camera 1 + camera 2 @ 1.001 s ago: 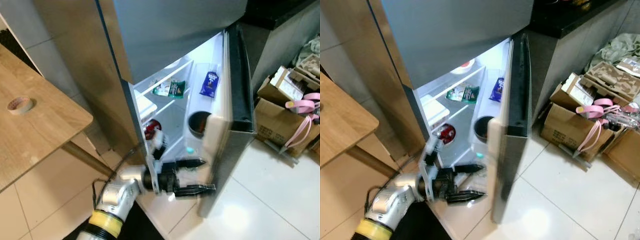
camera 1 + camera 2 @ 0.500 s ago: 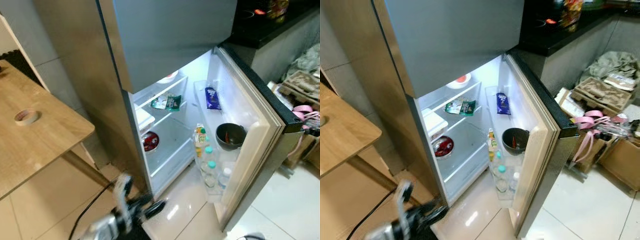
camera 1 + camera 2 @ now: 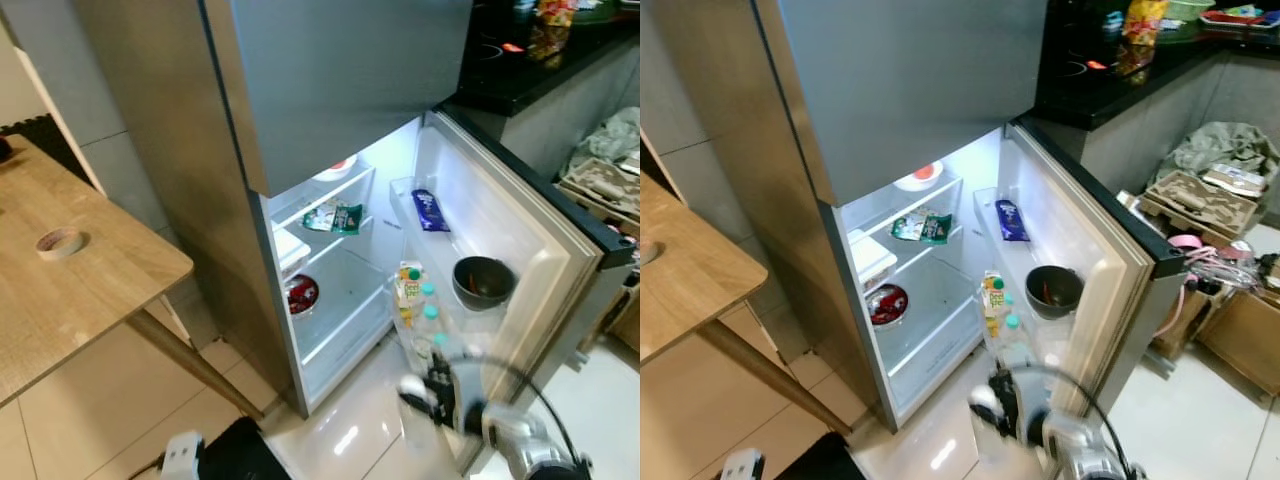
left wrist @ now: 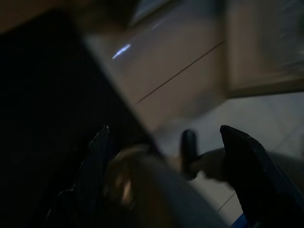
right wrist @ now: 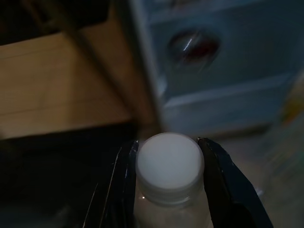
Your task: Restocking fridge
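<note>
The fridge (image 3: 330, 90) stands with its lower door (image 3: 520, 230) swung wide open and its inside lit. My right gripper (image 3: 438, 388) hangs low in front of the door shelf, shut on a clear bottle with a white cap (image 5: 169, 161); both black fingers (image 5: 124, 164) press against the neck. The door shelf holds a juice carton (image 3: 408, 284), green-capped bottles (image 3: 428, 302), a dark bowl (image 3: 483, 283) and a blue packet (image 3: 427, 209). My left gripper (image 4: 164, 128) hangs low by my body, open, in dim light.
A wooden table (image 3: 100, 290) with a tape roll (image 3: 60, 242) stands to the left of the fridge. A black counter (image 3: 520, 80) and cardboard boxes (image 3: 1230, 340) are to the right. Inside, the shelves hold green packets (image 3: 335, 215), a white box (image 3: 290, 245) and a red container (image 3: 300, 295).
The fridge door has swung from nearly edge-on to wide open. My left arm has dropped away from the door. My right gripper has come up into view with the bottle.
</note>
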You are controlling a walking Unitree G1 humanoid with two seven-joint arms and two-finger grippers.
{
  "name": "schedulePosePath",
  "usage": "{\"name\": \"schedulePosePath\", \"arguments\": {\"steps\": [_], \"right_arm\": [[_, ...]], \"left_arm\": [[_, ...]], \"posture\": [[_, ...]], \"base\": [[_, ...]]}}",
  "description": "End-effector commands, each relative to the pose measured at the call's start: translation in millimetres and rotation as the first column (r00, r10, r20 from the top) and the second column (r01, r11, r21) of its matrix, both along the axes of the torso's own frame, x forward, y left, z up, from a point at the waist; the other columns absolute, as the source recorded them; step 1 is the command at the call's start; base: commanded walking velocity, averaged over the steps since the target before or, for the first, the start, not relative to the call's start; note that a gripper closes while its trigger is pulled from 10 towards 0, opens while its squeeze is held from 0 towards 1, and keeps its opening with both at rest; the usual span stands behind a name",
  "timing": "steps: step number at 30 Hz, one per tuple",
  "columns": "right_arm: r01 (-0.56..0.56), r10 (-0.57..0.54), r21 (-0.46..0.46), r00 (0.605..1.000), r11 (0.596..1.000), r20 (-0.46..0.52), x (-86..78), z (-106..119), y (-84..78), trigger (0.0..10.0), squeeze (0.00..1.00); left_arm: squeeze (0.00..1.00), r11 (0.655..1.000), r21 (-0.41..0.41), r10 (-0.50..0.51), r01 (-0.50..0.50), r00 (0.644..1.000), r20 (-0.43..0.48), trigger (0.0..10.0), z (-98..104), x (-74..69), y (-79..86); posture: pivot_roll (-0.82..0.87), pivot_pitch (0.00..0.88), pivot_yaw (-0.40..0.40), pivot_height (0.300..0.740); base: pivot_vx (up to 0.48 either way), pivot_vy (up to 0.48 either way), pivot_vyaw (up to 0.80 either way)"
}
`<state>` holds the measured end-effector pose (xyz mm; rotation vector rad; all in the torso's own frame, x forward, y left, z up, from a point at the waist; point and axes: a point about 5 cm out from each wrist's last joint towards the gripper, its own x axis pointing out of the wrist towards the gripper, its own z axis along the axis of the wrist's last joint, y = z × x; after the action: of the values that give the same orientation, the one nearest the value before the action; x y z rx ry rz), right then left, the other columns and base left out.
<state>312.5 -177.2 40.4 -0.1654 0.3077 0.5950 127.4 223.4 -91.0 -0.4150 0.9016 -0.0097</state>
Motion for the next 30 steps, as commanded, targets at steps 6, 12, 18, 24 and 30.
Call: {"name": "schedulePosePath", "arguments": {"steps": [6,12,18,24,30], "right_arm": [[0.334,-0.298,-0.244,0.939,0.911,0.171,26.7,29.3,-44.0,10.0,0.0],[0.466,-0.412,-0.318,0.883,0.825,0.225,27.5,38.6,-74.2,10.0,0.0],[0.584,-0.517,-0.386,0.812,0.714,0.272,18.7,38.0,-102.7,10.0,0.0],[0.524,-0.507,-0.256,0.852,0.812,0.132,13.0,23.8,-91.4,10.0,0.0],[0.456,-0.493,-0.246,0.863,0.855,-0.114,-21.0,-26.8,-75.7,10.0,0.0]], "left_arm": [[0.0,0.996,0.081,0.038,-0.036,0.999,-0.026,10.0,0.2,-4.2,14.1],[0.0,0.995,0.09,0.049,-0.05,0.999,0.015,10.0,4.5,10.0,13.4],[0.0,0.995,0.095,0.043,-0.044,0.999,0.016,10.0,4.4,13.3,10.1],[0.0,0.995,0.093,0.03,-0.031,0.999,0.011,10.0,3.2,12.4,6.9],[0.0,0.993,0.114,0.012,-0.01,1.0,-0.009,10.0,0.8,11.3,1.1]], "posture": [[-0.07,0.0,0.023,0.74],[-0.07,0.0,0.027,0.74],[-0.08,0.0,0.03,0.74],[-0.09,0.0,0.028,0.74],[-0.09,0.0,0.014,0.74]], "base": [[0.0,0.0,0.0],[0.0,0.0,0.0],[0.0,0.0,0.0],[0.0,0.0,0.0],[0.0,0.0,0.0]]}}
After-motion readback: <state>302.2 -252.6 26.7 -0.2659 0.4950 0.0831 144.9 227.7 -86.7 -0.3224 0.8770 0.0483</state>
